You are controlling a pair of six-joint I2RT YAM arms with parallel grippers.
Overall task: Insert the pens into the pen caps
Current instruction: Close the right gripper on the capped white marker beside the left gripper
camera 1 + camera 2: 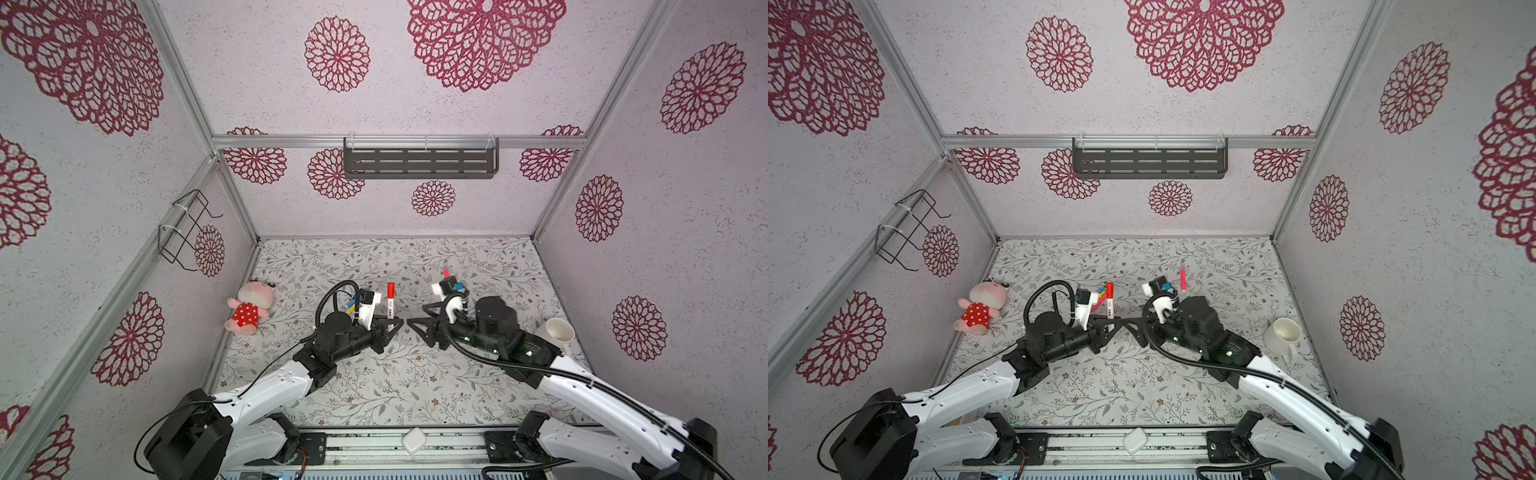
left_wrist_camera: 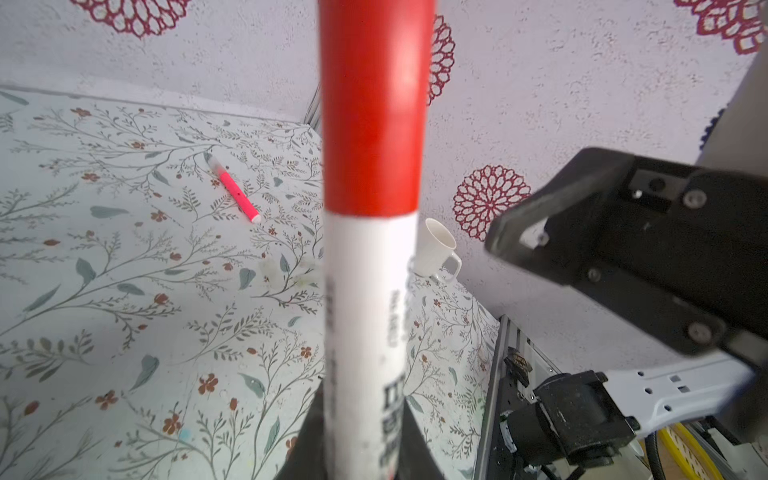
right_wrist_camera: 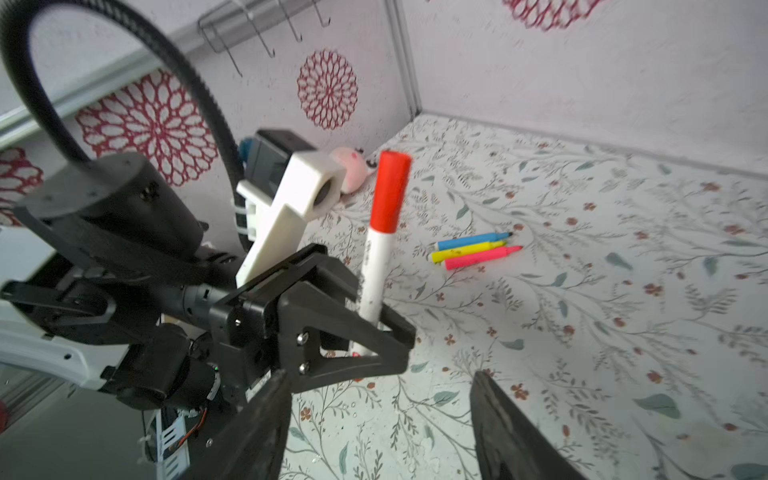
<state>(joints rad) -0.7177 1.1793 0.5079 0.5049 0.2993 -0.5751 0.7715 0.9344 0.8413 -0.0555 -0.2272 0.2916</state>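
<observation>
A white marker pen with a red cap [image 1: 390, 300] [image 1: 1109, 300] stands upright, and my left gripper [image 1: 390, 326] [image 2: 361, 440] is shut on its lower barrel. Beside it to the right, my right gripper [image 1: 419, 319] [image 3: 380, 415] is open with nothing between its fingers. In the right wrist view the marker pen [image 3: 388, 195] rises just beyond those fingers. Blue [image 3: 473, 240], yellow [image 3: 467, 250] and pink [image 3: 482, 258] pens lie side by side on the mat. Another pink pen [image 2: 237, 195] [image 1: 446, 272], with a see-through cap on its end, lies further back. Faint see-through stubs [image 2: 268, 272] lie on the mat.
A white mug [image 1: 557, 332] [image 1: 1283, 334] stands at the right edge of the flowered mat [image 1: 374, 395]. A pink plush toy [image 1: 249, 307] lies at the left edge. A dark shelf [image 1: 419, 162] and a wire rack [image 1: 187, 228] hang on the walls.
</observation>
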